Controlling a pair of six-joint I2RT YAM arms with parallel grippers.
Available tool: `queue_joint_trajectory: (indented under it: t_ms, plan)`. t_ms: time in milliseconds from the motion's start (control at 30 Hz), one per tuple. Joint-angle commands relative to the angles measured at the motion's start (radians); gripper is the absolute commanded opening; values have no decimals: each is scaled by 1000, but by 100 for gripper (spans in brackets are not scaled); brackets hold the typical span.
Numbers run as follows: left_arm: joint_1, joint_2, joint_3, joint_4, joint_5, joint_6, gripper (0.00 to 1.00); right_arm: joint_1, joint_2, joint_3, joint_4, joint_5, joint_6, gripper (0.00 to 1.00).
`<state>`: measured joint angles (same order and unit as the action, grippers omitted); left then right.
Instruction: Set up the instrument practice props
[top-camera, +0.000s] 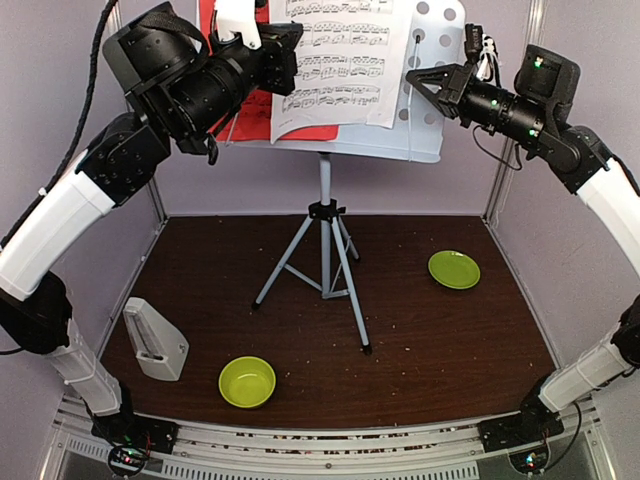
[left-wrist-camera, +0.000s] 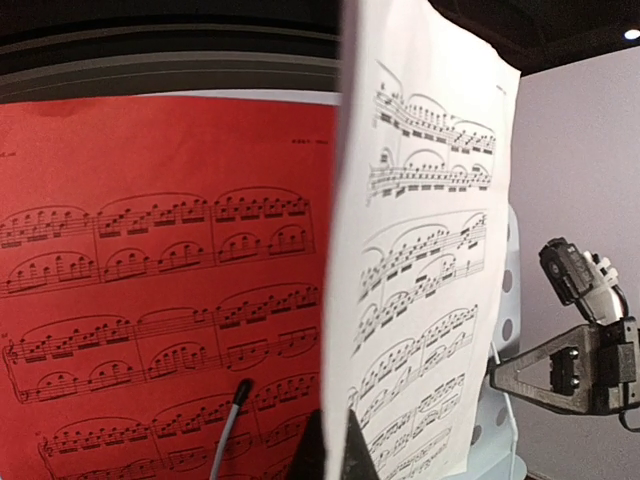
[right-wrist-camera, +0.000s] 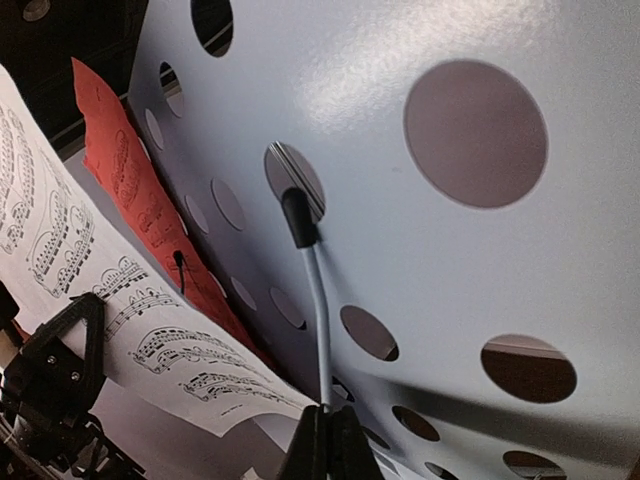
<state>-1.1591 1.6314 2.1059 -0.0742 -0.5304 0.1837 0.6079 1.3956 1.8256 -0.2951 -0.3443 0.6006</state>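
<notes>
Two sheets share the ledge of the music stand (top-camera: 425, 140), which rises on its tripod at the back middle of the worktop (top-camera: 430, 340). The red sheet (left-wrist-camera: 150, 250) lies flat against the perforated desk. The white sheet (top-camera: 340, 60) overlaps its right part, tilted and curling forward off the desk.

We judge that the curl comes from the left jaws, which are closed tight at the sheet's left edge and apparently pinch it to steer it into place. The right jaws are closed on the thin retainer wire (right-wrist-camera: 318, 300) at the desk's right side, probably to swing it over the page.

Both arms reach high, the left arm (top-camera: 190, 80) from the left and the right arm (top-camera: 520, 105) from the right, wrists turned towards the desk.

The metronome (top-camera: 155, 340) stands near the worktop's front left, well apart from the stand. A green bowl (top-camera: 247, 381) is near it and a green plate (top-camera: 454, 269) lies off to the right.
</notes>
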Motion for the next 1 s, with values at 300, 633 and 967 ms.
queue_joint_trajectory:
  t_ms: [300,633,967]
  plan:
    - [6,18,29,88,-101,19,0,6,-87,-133,195,-44,-142,0]
    - [6,77,91,72,-41,59,0,26,-129,-214,274,-71,-245,0]
    - [6,168,188,56,78,101,0,52,-142,-216,277,-74,-301,0]
